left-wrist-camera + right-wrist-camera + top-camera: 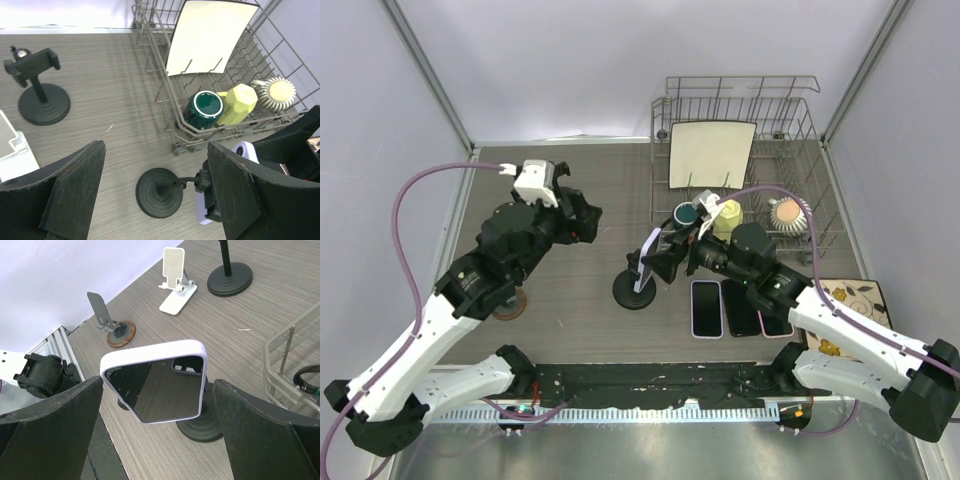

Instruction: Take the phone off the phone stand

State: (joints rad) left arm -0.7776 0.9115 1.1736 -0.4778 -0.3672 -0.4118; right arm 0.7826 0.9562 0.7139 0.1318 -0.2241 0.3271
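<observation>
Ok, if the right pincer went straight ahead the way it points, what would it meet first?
The white-cased phone on its black stand, dead centre between the open fingers of the right pincer, apparently close.

Surface (580,300): grey wood-grain. Rear right, wire rack (740,80). Centre, black round-base stand (634,291). Just right of it, three phones (706,308) flat, side by side; floral tile (855,295) beyond them. Left half: wood-base stand (120,332), white folding stand (176,290), second black stand (42,102).
</observation>
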